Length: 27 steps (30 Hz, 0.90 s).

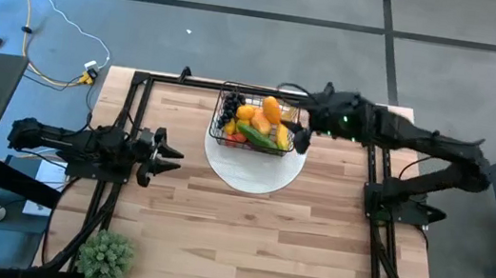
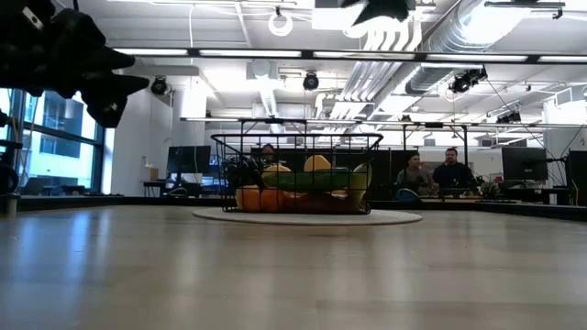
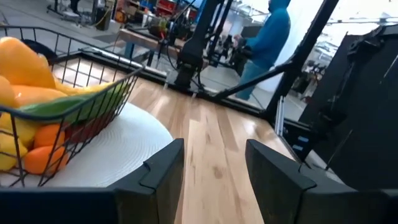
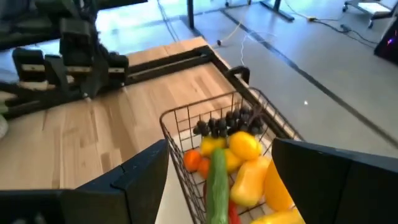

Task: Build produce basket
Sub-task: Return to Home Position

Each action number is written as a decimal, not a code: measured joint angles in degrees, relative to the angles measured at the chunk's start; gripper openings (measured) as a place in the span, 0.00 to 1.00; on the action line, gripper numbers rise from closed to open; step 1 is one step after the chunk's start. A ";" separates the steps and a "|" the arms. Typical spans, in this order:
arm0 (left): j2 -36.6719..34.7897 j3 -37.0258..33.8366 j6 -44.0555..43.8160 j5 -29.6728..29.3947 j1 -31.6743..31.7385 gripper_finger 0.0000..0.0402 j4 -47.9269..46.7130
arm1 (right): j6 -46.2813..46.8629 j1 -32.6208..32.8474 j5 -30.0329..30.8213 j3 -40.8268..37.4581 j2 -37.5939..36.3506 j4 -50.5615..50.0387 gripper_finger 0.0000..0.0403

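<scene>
All toy produce (image 1: 258, 121) I can see lies in the small black wire-mesh basket (image 2: 348, 151), which stands on a round white plate (image 1: 253, 173) on the pale plank table (image 1: 263, 247). I judge the filling done, with only parking the arms left. The right gripper (image 1: 302, 138) hovers high above the basket's right end, fingers apart. The left gripper (image 1: 169, 156) waits well apart from it, its fingers also spread. A bushy green potted plant (image 1: 106, 257) sits at a table corner. Beyond is an open office with seated people (image 2: 449, 170).

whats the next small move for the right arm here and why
Probably lift the right gripper up and back from the basket, toward its own side of the table. It hangs open and empty high above the basket's right end, the produce already sits inside, and the left gripper waits open at the table's left side.
</scene>
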 joint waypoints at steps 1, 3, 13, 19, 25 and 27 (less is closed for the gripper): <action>-0.01 0.02 0.00 0.02 0.00 0.40 -0.47 | 1.35 -0.19 -0.03 -4.88 -2.25 3.21 0.66; 0.02 0.03 -0.01 0.02 0.00 0.40 -1.63 | 3.46 -0.36 -0.06 -13.40 -7.07 9.99 0.66; 0.61 0.07 1.06 0.10 0.04 0.40 -1.81 | 7.15 1.48 -0.77 -40.28 -29.38 20.16 0.66; 0.63 0.07 0.50 0.02 0.04 0.40 -1.81 | 8.49 1.98 -0.77 -49.95 -40.49 20.16 0.66; 0.63 0.09 0.50 0.02 0.04 0.40 -1.79 | 9.54 1.98 -0.60 -58.09 -50.65 20.21 0.66; 0.63 0.09 0.50 0.02 0.04 0.40 -1.79 | 9.40 1.98 -1.77 -59.93 -53.75 20.32 0.66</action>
